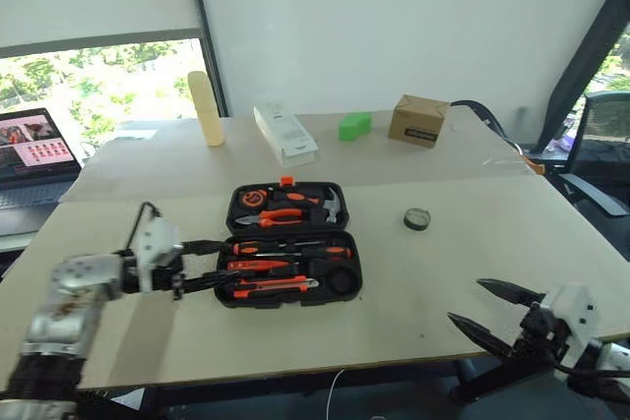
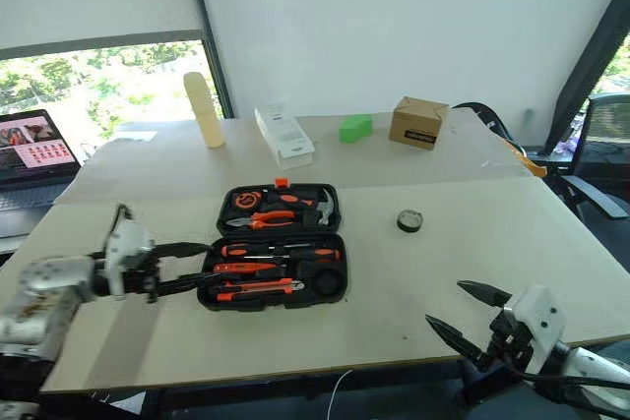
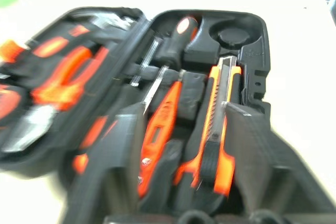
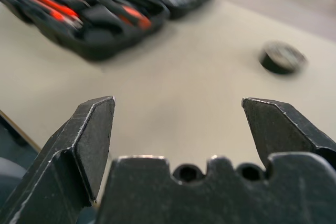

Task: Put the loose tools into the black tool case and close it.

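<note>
— Where's the black tool case (image 1: 290, 243) from where you stand?
— Lying wide open in the middle of the surface (image 1: 463, 282), lid half away from the robot, tray half toward it. The pliers (image 1: 268, 217) and the hammer (image 1: 333, 206) sit in the lid half.
— And the loose tools?
— Most are in the tray half. The two screwdrivers (image 1: 295, 250) lie across it, the slim orange tester (image 3: 157, 129) beside them, and the utility knife (image 1: 276, 287) in the slot along the near edge. The tape roll (image 1: 417, 218) is on the surface, well apart from the case, off to the robot's right. The round pocket (image 3: 232, 36) in the case's corner has nothing in it.
— What are the arms doing?
— The left gripper (image 1: 219, 265) is at the case's left end, fingers parted, one tip over the rim near the knife's end, nothing grasped. I can't tell whether it touches the case.
— The right one?
— The right gripper (image 1: 494, 312) hangs by the near right edge of the surface, spread wide and empty, pointing toward the case, well apart from both case and tape roll.
— Anything else about?
— A cardboard box (image 1: 417, 120), a green block (image 1: 354, 126), a white carton (image 1: 285, 134) and a pale bottle (image 1: 206, 107) at the far side.
</note>
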You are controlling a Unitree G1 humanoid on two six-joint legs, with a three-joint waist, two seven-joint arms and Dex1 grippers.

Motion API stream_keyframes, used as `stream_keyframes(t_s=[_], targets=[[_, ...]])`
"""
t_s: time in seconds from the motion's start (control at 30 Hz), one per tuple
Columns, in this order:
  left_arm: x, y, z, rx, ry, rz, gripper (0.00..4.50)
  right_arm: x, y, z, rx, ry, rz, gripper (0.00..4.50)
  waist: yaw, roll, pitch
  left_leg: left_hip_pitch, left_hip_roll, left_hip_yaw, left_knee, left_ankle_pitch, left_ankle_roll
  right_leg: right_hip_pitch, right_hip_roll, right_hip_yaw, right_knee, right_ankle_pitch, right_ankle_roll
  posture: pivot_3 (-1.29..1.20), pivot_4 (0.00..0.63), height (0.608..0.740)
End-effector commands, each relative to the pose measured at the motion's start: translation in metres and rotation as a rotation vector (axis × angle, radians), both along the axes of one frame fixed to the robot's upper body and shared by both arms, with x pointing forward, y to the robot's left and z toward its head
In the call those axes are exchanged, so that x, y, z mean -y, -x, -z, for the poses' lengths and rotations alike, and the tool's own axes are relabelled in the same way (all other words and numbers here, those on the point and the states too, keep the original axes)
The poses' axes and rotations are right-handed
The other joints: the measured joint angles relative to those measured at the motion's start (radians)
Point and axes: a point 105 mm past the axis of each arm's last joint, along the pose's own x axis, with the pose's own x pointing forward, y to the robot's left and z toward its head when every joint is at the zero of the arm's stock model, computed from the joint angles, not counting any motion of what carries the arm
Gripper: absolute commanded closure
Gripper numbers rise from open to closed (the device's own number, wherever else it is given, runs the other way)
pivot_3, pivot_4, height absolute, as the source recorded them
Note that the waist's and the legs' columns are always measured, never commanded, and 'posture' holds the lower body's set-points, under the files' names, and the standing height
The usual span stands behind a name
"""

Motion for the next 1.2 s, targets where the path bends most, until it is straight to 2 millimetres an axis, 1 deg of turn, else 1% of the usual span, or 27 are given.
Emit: stream_keyframes(t_s=[0.03,0.07,0.1,0.17,0.23,0.27,0.3,0.37,0.4,0.5,0.6,0.73,0.83,0.9,0.93,1.03,1.13,1.2], targets=[[-0.016,0.011,-0.004,-0.028,0.012,0.009,0.10,-0.008,-0.024,-0.029,0.074,0.039,-0.016,0.00,-0.009,0.000,0.001,0.001,0.000,0.001,0.000,0.000,0.000,0.000,0.000,0.000,0.000,0.000,0.000,0.00,0.150,0.740],[-0.017,0.012,-0.004,-0.034,0.015,0.010,0.04,-0.014,-0.034,-0.033,0.044,0.043,-0.044,0.00,-0.008,0.000,0.001,0.001,0.001,0.001,0.000,0.000,0.000,0.000,0.000,0.000,0.000,0.000,0.000,0.00,0.150,0.740],[-0.015,0.011,-0.005,-0.046,0.038,0.011,0.04,-0.021,-0.052,-0.032,-0.042,0.130,-0.047,0.00,-0.009,-0.001,0.002,0.001,0.001,0.001,0.000,0.001,0.000,0.000,0.001,0.000,0.000,0.000,0.000,0.00,0.150,0.740],[-0.010,0.009,-0.007,-0.032,0.062,0.015,0.04,-0.025,-0.083,-0.041,-0.108,0.200,0.009,0.00,-0.018,0.000,0.006,0.001,0.002,0.004,0.001,0.001,-0.001,-0.001,0.002,0.002,0.001,0.003,-0.001,0.00,0.150,0.740],[-0.005,0.006,-0.009,-0.021,0.093,0.010,0.04,-0.031,-0.101,-0.046,-0.162,0.236,0.000,0.00,-0.013,-0.002,0.006,0.000,0.002,0.004,0.001,0.002,-0.001,-0.003,0.002,0.001,-0.001,0.004,-0.002,0.00,0.150,0.740],[-0.003,0.005,-0.010,-0.018,0.103,0.007,0.04,-0.032,-0.107,-0.046,-0.191,0.251,0.002,0.00,-0.008,-0.002,0.006,0.000,0.003,0.002,0.000,0.002,-0.001,-0.002,0.003,0.000,-0.001,0.004,-0.002,0.00,0.150,0.740],[-0.001,0.003,-0.010,-0.013,0.113,0.003,0.04,-0.032,-0.118,-0.044,-0.237,0.280,0.023,0.00,-0.001,-0.002,0.006,-0.001,0.004,0.001,-0.001,0.002,-0.001,-0.002,0.003,-0.002,-0.001,0.004,-0.003,0.00,0.150,0.740],[0.001,-0.002,-0.013,0.013,0.136,-0.026,0.04,-0.034,-0.143,-0.040,-0.306,0.323,0.080,0.00,0.000,-0.003,0.006,-0.006,0.003,-0.001,-0.001,0.003,-0.002,-0.007,0.002,-0.003,-0.001,0.004,-0.004,0.00,0.150,0.740],[0.002,-0.004,-0.014,0.026,0.145,-0.042,0.04,-0.035,-0.152,-0.038,-0.336,0.344,0.090,0.00,-0.001,-0.003,0.006,-0.011,0.002,-0.001,0.001,0.005,-0.005,-0.011,0.001,-0.003,-0.001,0.004,-0.004,0.00,0.150,0.740],[0.002,-0.007,-0.014,0.049,0.166,-0.081,0.04,-0.034,-0.169,-0.031,-0.378,0.409,0.096,0.00,-0.003,-0.003,0.006,-0.026,-0.001,0.001,0.004,0.006,-0.008,-0.024,-0.002,-0.002,-0.001,0.006,-0.001,0.00,0.150,0.740],[0.000,-0.005,-0.013,0.056,0.184,-0.119,0.04,-0.033,-0.188,-0.034,-0.348,0.446,0.116,0.00,-0.009,-0.003,0.006,-0.037,-0.002,0.001,0.005,0.006,-0.008,-0.037,-0.003,-0.002,0.001,0.008,0.000,0.00,0.150,0.740],[-0.001,-0.002,-0.010,0.058,0.188,-0.144,0.04,-0.035,-0.201,-0.034,-0.339,0.470,0.104,0.00,-0.022,-0.004,0.006,-0.038,-0.003,0.002,0.004,0.006,-0.008,-0.038,-0.003,-0.004,-0.001,0.008,0.000,0.00,0.150,0.740],[-0.002,-0.001,-0.010,0.063,0.194,-0.158,0.04,-0.035,-0.207,-0.034,-0.332,0.485,0.094,0.00,-0.027,-0.003,0.006,-0.038,-0.003,0.002,0.004,0.006,-0.008,-0.038,-0.003,-0.004,0.000,0.008,0.000,0.00,0.150,0.740],[-0.003,0.000,-0.010,0.063,0.193,-0.161,0.04,-0.036,-0.209,-0.033,-0.317,0.525,0.071,0.00,-0.031,-0.003,0.006,-0.037,-0.003,0.002,0.005,0.007,-0.009,-0.038,-0.003,-0.004,-0.001,0.009,-0.001,0.00,0.150,0.740],[-0.003,0.000,-0.010,0.063,0.193,-0.163,0.01,-0.038,-0.209,-0.033,-0.318,0.531,0.056,0.26,-0.032,-0.003,0.006,-0.037,-0.003,0.002,0.005,0.007,-0.009,-0.038,-0.003,-0.003,0.000,0.009,-0.001,0.00,0.150,0.740],[-0.004,0.000,-0.011,0.066,0.194,-0.173,0.00,-0.051,-0.210,-0.031,-0.311,0.512,-0.003,1.00,-0.033,-0.003,0.006,-0.035,-0.002,0.003,0.005,0.008,-0.010,-0.037,-0.002,-0.003,0.000,0.009,-0.002,0.00,0.150,0.740],[-0.005,0.000,-0.011,0.067,0.195,-0.178,0.00,-0.059,-0.212,-0.030,-0.288,0.509,-0.027,2.11,-0.038,-0.003,0.006,-0.034,0.000,0.003,0.005,0.009,-0.012,-0.037,-0.001,-0.002,0.001,0.010,-0.004,0.00,0.150,0.740],[-0.006,0.000,-0.011,0.066,0.196,-0.180,0.00,-0.061,-0.213,-0.030,-0.270,0.511,-0.041,2.77,-0.039,-0.003,0.006,-0.033,0.000,0.004,0.005,0.009,-0.012,-0.037,0.000,-0.002,0.001,0.011,-0.005,0.00,0.150,0.740]])
